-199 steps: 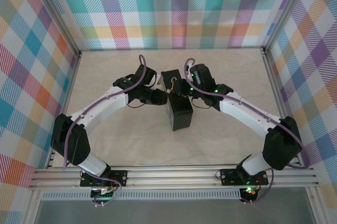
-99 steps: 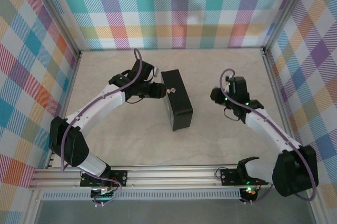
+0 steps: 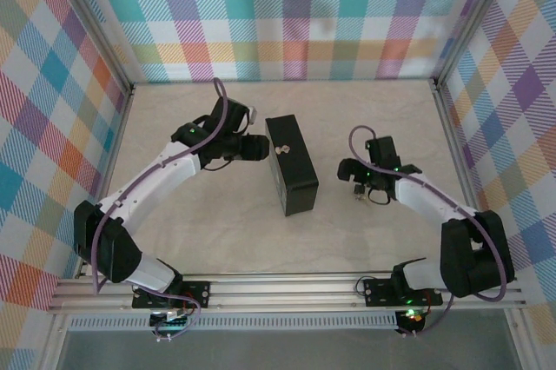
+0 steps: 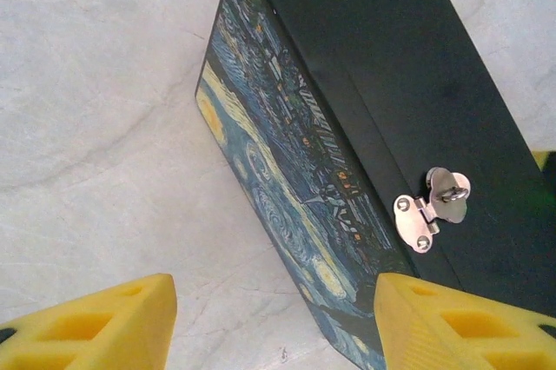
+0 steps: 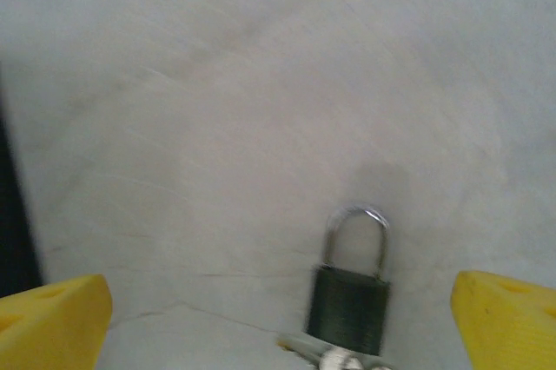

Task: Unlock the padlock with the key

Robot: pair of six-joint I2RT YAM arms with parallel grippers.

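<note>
The right gripper [image 3: 357, 181] hovered, jaws wide, above the padlock [image 5: 349, 307] lying on the table [image 5: 261, 83] with the key [image 5: 334, 355] at its base; closing squarely on the body, clear of the key, seemed wisest.

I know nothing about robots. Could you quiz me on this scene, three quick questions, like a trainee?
1. True or false: the dark padlock with the silver shackle hangs on the silver hasp of the black box with the painted lid.
2. The padlock lies on the pale table in front of which pincer? A left, B right.
3. Fill in: the left pincer beside the box is ___.
Key: 1 false; 2 B, the right pincer; 3 open.
</note>
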